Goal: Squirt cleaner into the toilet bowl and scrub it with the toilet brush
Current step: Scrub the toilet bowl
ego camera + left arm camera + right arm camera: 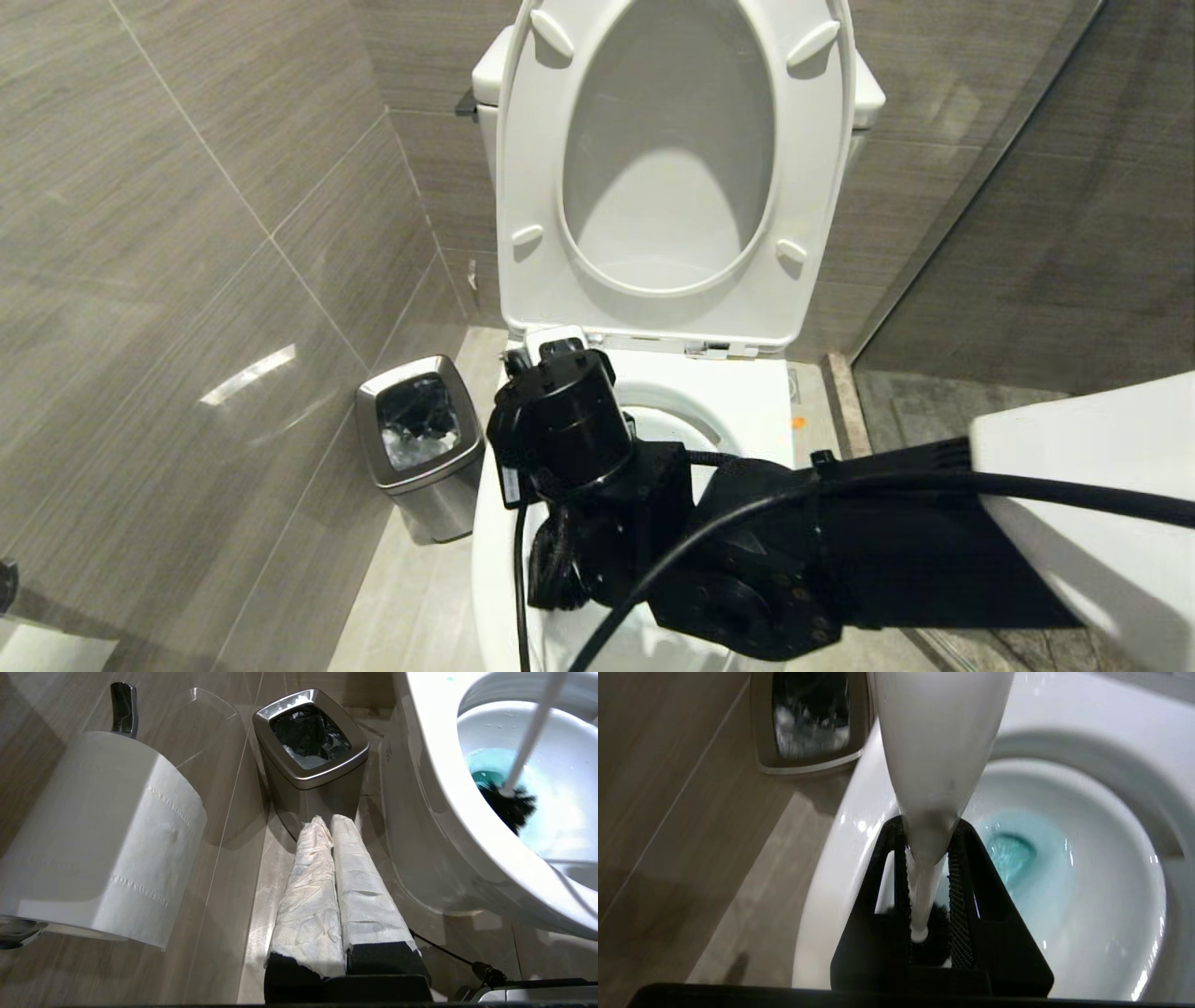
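Observation:
The white toilet bowl lies below me, its seat raised. Turquoise cleaner pools at the bottom of the toilet bowl. My right gripper is shut on the white handle of the toilet brush, and the black bristle head points down into the bowl. In the left wrist view the brush head rests on the bowl's wall at the edge of the cleaner. My right arm reaches over the bowl and hides the gripper. My left gripper, fingers wrapped in white, hangs shut and empty beside the toilet.
A small steel bin with a black liner stands on the floor left of the toilet. A toilet paper roll hangs on the left wall. Tiled walls close in on the left and behind, and a glass partition stands on the right.

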Controlling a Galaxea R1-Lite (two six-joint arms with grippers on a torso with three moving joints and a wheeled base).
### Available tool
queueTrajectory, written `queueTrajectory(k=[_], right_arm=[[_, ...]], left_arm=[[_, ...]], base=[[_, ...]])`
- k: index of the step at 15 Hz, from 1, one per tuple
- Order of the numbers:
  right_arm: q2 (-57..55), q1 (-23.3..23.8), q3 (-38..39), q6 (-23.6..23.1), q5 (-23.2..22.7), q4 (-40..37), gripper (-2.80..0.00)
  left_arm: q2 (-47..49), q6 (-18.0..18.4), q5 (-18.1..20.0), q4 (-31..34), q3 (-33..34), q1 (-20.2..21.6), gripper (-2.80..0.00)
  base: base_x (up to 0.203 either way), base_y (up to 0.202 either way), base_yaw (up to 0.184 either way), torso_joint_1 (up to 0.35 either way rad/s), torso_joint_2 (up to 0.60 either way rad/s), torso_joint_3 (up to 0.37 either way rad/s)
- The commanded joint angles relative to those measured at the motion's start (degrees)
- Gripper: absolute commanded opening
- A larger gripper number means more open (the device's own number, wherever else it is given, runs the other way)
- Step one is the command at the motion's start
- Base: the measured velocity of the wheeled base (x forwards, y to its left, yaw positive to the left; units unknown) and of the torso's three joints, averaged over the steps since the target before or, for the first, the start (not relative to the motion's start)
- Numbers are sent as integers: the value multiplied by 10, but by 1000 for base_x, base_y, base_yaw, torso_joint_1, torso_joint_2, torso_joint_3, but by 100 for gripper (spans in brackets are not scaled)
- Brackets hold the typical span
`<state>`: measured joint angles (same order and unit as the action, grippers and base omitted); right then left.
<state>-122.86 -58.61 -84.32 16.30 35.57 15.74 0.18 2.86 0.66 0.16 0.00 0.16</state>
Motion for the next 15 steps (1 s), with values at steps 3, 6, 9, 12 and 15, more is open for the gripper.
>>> queueTrajectory(k=[3, 6, 9, 12, 15], right_arm=[[144, -26, 153, 44, 0, -51, -280], [222, -28, 255, 48, 2, -60, -280], [285, -22, 306, 48, 3, -101, -280], [298, 22, 310, 44, 7, -120, -280], [283, 78, 304, 18, 7, -108, -280]], left_arm=[[0, 1, 1, 4, -1, -1, -280], [0, 1, 1, 4, -1, 0, -280], [0, 1, 1, 5, -1, 0, -280], [1, 1, 1, 5, -1, -1, -280], [0, 1, 1, 4, -1, 0, -280]], base=[[0, 0, 0, 0, 0, 0], [0, 0, 0, 0, 0, 0], [0, 0, 0, 0, 0, 0], [0, 0, 0, 0, 0, 0], [0, 0, 0, 0, 0, 0]])
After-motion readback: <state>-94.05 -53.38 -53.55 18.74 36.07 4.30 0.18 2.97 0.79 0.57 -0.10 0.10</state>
